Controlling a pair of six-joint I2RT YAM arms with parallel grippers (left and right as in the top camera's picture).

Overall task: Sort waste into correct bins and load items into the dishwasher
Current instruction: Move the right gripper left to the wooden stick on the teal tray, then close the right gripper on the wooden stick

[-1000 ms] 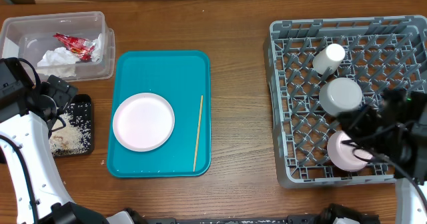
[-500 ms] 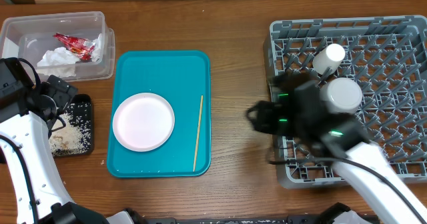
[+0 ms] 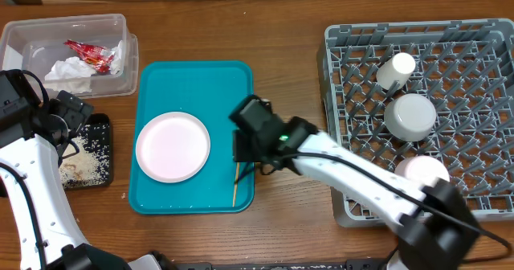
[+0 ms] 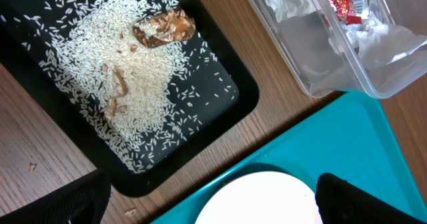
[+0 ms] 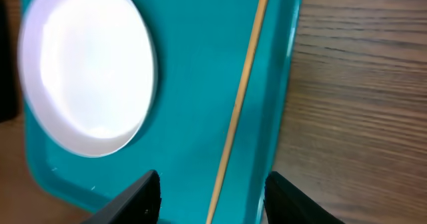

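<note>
So, the right gripper (image 5: 210, 201) hangs over the right edge of the teal tray (image 3: 193, 77). Its fingers are apart, and the wooden chopstick (image 5: 243, 97) runs up between them without either one touching it. The chopstick lies along the tray's right edge, and the pink plate (image 3: 173, 147) sits flat in the tray's left half.

The left gripper (image 4: 213, 207) is spread wide with nothing in it, over by the left edge of the bench. It's above the black tray (image 4: 248, 97). Rice scraps (image 4: 133, 84) with brownish bits are piled in the black tray.

The clear tub (image 3: 24, 33) in the bench's back left corner holds the napkin (image 3: 68, 71) and red wrapper (image 3: 90, 55).

The grey rack (image 3: 345, 61) sits at the bench's right edge with the white cup (image 3: 396, 69), bowl (image 3: 410, 116) and saucer (image 3: 426, 169) in it, lined up from back to front.
</note>
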